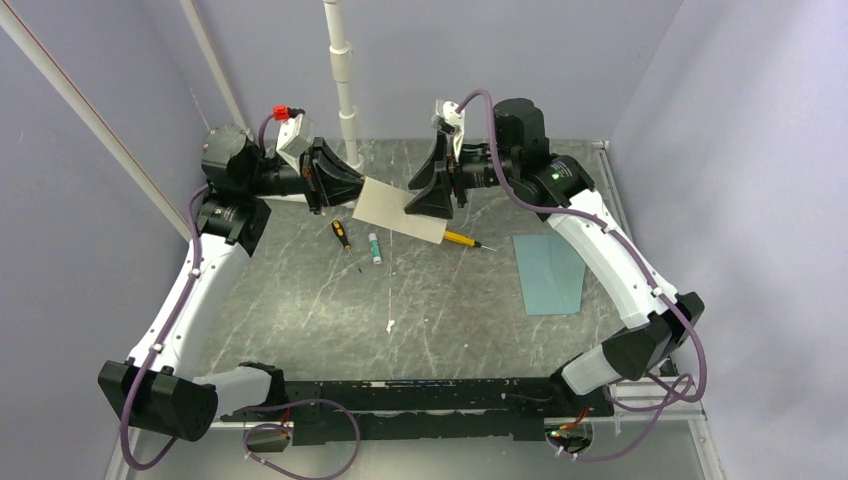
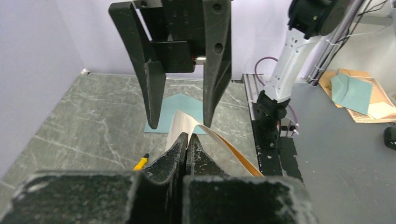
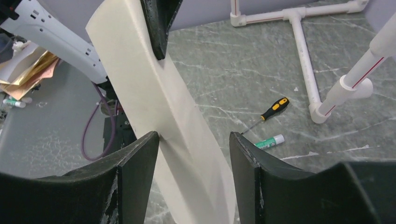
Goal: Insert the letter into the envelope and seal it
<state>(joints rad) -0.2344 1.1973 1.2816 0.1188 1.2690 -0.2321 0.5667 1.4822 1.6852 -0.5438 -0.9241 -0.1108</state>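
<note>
Since the envelope [image 1: 549, 272] lies flat at 3 o'clock on the surface [image 1: 450, 320], the letter [image 1: 405, 212], aloft at 12 o'clock, must travel there. The left claw [image 2: 187, 140] pinches its edge and the right claw [image 3: 194, 140] straddles it, spread; that one should probably close squarely before the left lets go.

Letter [image 1: 400, 212] spans left tool [image 1: 352, 186] to right tool [image 1: 418, 195]; envelope [image 1: 549, 272] lies rightward on table [image 1: 300, 300].

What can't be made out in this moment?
Top view: white tube label, too small to read.
Top view: yellow tool, one end under the letter.
Left wrist view: envelope edges, behind right claw and letter.
Right wrist view: letter's lower end, cut off by bottom edge.
</note>
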